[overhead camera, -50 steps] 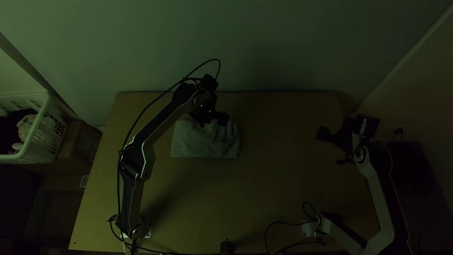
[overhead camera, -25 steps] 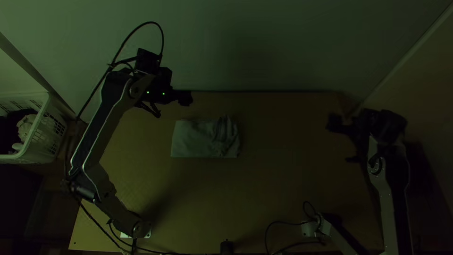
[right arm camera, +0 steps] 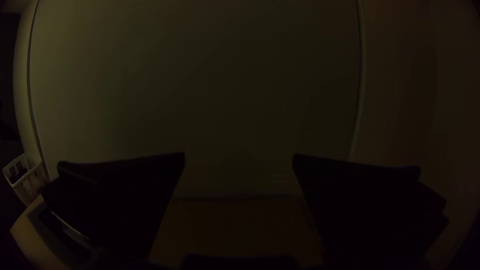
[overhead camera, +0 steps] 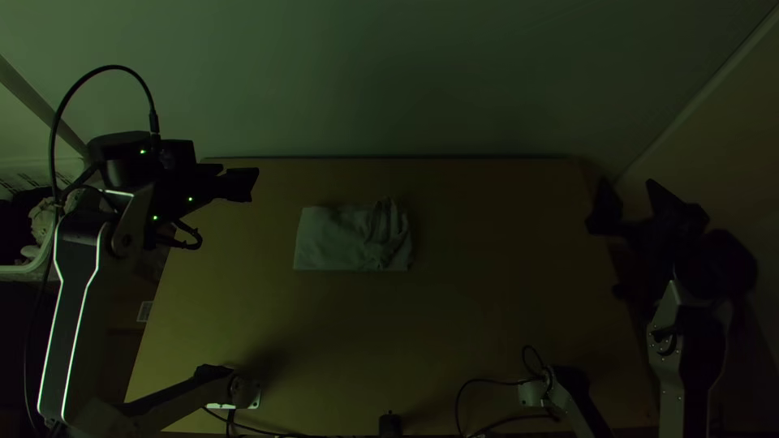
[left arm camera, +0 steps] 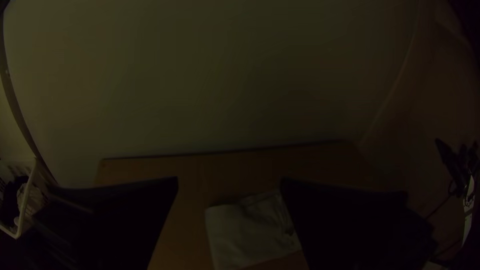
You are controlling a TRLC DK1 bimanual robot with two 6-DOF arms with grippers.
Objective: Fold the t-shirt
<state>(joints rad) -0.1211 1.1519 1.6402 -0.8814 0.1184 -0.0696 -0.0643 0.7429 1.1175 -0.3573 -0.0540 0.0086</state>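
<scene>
The table (overhead camera: 487,324) holds the t-shirt (overhead camera: 334,241), left claw (overhead camera: 240,185) now farther away.

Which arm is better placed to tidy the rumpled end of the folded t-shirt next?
Probably left: the left gripper hangs nearer the t-shirt, while the right gripper is by the right edge of the table.

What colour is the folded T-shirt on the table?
The T-shirt looks pale greyish, best seen in the top view.

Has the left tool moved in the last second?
Yes: in the top view, the left tool has moved left, away from the t-shirt, toward the table's left edge.
</scene>
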